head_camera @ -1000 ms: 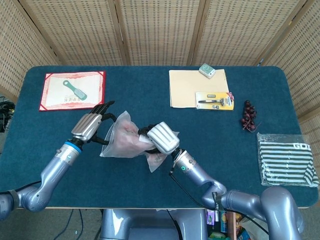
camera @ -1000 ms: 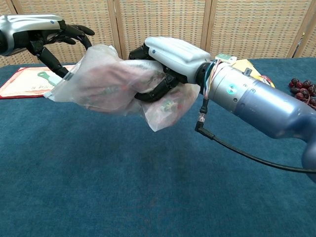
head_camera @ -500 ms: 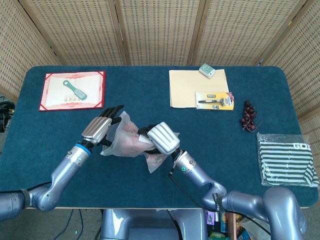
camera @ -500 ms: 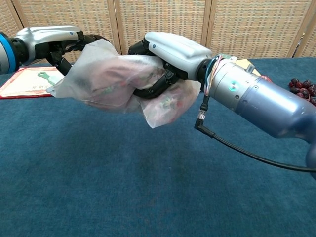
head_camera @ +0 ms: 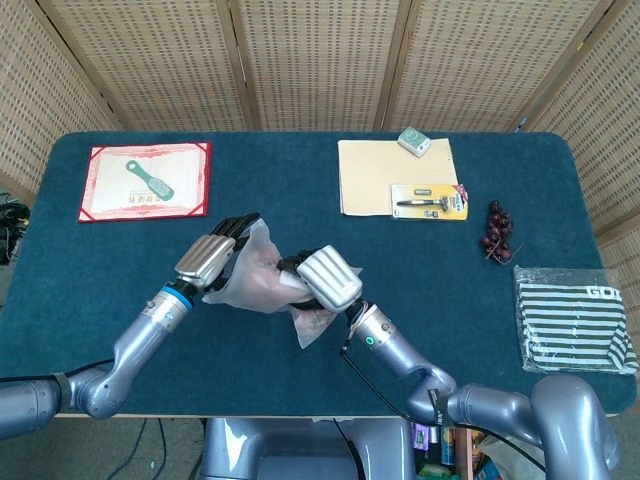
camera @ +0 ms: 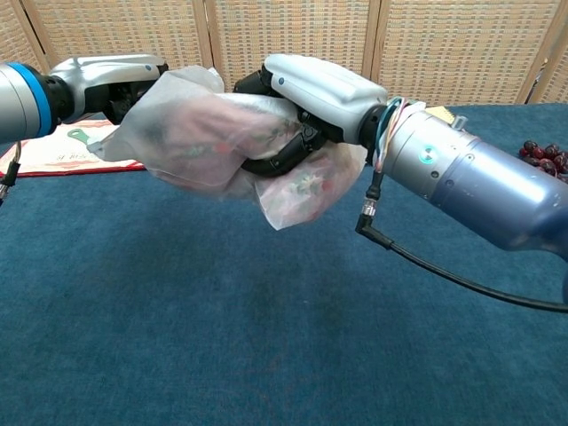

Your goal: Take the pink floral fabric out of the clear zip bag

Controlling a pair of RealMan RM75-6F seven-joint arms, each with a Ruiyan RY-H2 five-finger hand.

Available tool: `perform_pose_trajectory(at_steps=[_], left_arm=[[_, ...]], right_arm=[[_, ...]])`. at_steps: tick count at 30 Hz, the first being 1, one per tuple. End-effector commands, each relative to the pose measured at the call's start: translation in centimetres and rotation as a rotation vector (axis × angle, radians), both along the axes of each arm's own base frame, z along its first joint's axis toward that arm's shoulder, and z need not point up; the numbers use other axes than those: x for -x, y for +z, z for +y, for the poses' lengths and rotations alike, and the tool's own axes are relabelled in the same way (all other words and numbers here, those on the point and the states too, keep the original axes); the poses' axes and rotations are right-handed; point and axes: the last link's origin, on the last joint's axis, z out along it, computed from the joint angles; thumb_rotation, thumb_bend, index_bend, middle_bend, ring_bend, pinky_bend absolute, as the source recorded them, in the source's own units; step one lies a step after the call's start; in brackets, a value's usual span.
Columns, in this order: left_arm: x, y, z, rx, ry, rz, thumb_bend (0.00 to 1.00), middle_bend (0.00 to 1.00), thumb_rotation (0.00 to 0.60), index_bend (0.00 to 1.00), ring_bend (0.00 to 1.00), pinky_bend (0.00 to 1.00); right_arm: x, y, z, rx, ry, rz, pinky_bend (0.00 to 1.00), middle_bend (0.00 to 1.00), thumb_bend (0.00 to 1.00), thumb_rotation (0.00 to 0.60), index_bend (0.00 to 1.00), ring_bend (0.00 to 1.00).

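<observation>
right hand (camera: 302, 98) grips bag (camera: 204, 133) mid-air, fabric (camera: 297, 191) inside | left hand (head_camera: 215, 260) at bag's far end, grasp unclear | advice: left pins plastic only, right pulls fabric free, slowly

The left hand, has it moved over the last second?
Yes. In the head view the left hand has slid right, away from the red-framed certificate, up against the clear bag that the right hand grips.
</observation>
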Motion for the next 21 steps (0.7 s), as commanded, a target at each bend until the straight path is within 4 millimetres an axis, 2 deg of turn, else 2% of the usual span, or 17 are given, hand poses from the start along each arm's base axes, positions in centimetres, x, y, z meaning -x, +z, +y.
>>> perform_pose_trajectory(at_steps=[1, 7, 18, 20, 21], left_arm=[[0.1, 0.0, 0.1, 0.001, 0.002, -0.003, 0.77, 0.00, 0.600, 0.59, 0.00, 0.00], [0.2, -0.1, 0.3, 0.006, 0.003, -0.013, 0.77, 0.00, 0.600, 0.65, 0.00, 0.00], [0.0, -0.7, 0.4, 0.018, -0.010, -0.010, 0.77, 0.00, 0.600, 0.67, 0.00, 0.00], [0.0, -0.9, 0.3, 0.021, -0.018, -0.001, 0.77, 0.00, 0.600, 0.67, 0.00, 0.00], [-0.1, -1.0, 0.2, 0.024, -0.020, 0.001, 0.77, 0.00, 0.600, 0.68, 0.00, 0.00]], right_arm=[[0.1, 0.0, 0.0, -0.001, -0.002, 0.002, 0.76, 0.67, 0.90, 0.600, 0.57, 0.63], [0.3, -0.1, 0.1, 0.000, 0.000, 0.006, 0.76, 0.67, 0.90, 0.600, 0.57, 0.63], [0.9, 0.4, 0.6, 0.002, -0.022, -0.034, 0.76, 0.67, 0.90, 0.600, 0.57, 0.63], [1.3, 0.7, 0.8, 0.001, -0.018, -0.034, 0.76, 0.64, 0.88, 0.600, 0.57, 0.63], [1.5, 0.9, 0.9, 0.000, -0.018, -0.029, 0.74, 0.61, 0.82, 0.600, 0.55, 0.62]])
